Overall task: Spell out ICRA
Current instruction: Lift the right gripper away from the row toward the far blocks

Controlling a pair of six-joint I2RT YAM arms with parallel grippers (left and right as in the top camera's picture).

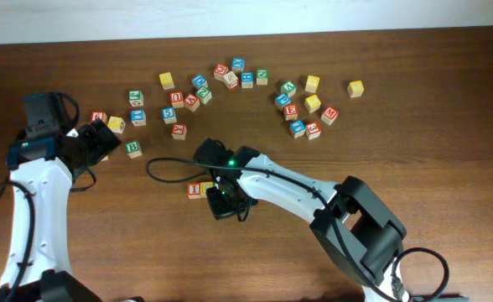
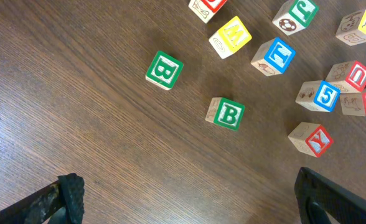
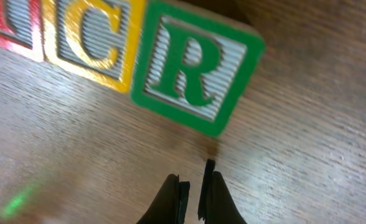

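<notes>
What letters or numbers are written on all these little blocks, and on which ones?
"C": yellow cube
"R": green cube
"B": other green cubes, twice
"5": blue cube
"Y": red cube
Red-faced cube next to the C: cut off by the picture's edge, unreadable.
Remaining cubes: too small, tilted or blurred to read surely.

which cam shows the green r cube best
The right wrist view: the green R cube is at the top middle of the frame, its letter sharp, beside the yellow C cube. Overhead, the right gripper covers it; only the red I cube and a yellow edge show. The left wrist view looks at other cubes.
</notes>
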